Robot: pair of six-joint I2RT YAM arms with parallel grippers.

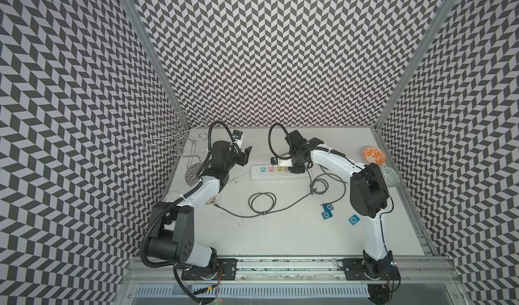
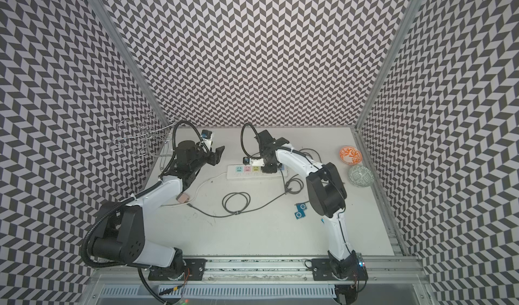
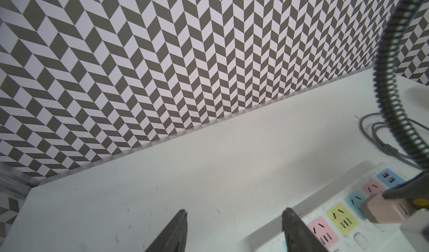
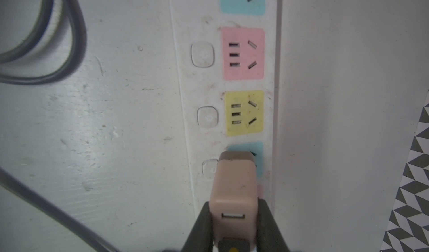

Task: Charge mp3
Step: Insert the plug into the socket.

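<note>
Three small blue mp3 players (image 1: 327,207) (image 2: 302,206) lie on the white table by the right arm's elbow, two of them touching each other. My right gripper (image 4: 233,206) (image 1: 297,167) is shut on a pink USB charger (image 4: 233,181) (image 3: 383,209). The charger's front end sits at a teal socket of the white power strip (image 4: 202,100) (image 1: 269,171); its prongs are hidden. Its USB port is empty. My left gripper (image 3: 234,212) (image 1: 247,153) hangs open above the table at the strip's left end, holding nothing.
A coiled grey cable (image 1: 262,202) lies loose mid-table, and a second coil (image 1: 320,187) lies near the right arm. Under the left forearm a pinkish block (image 2: 183,197) lies. An orange bowl (image 1: 373,154) and a green bowl (image 1: 390,176) sit far right; a wire rack (image 1: 179,140) stands far left.
</note>
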